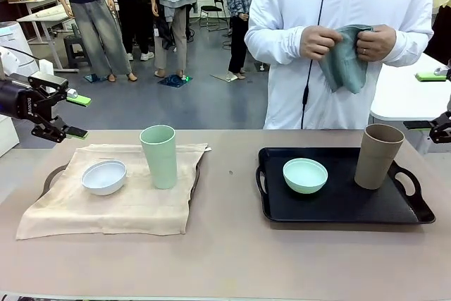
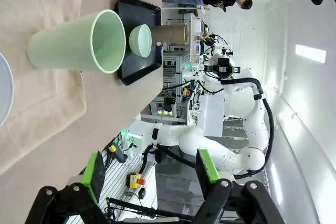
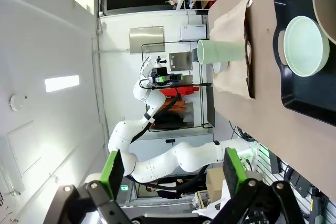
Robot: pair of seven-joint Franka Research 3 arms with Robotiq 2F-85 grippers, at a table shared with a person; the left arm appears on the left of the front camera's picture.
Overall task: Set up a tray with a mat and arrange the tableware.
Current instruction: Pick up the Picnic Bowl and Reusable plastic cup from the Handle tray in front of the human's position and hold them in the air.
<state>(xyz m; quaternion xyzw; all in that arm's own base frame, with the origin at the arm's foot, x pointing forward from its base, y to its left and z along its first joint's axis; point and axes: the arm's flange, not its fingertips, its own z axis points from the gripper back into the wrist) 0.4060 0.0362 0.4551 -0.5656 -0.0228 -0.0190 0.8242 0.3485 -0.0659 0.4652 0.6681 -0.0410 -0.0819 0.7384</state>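
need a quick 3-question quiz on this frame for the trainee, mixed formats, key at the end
1. True or false: the black tray holding the small mint-green bowl and the tall brown cup has a mat on it.
2. What shares the beige mat with the small white bowl? A) tall brown cup B) tall pale-green cup C) small mint-green bowl
3. Fill in: the left gripper and the right gripper both have their jaws ___.
Key: 1 false; 2 B; 3 open.
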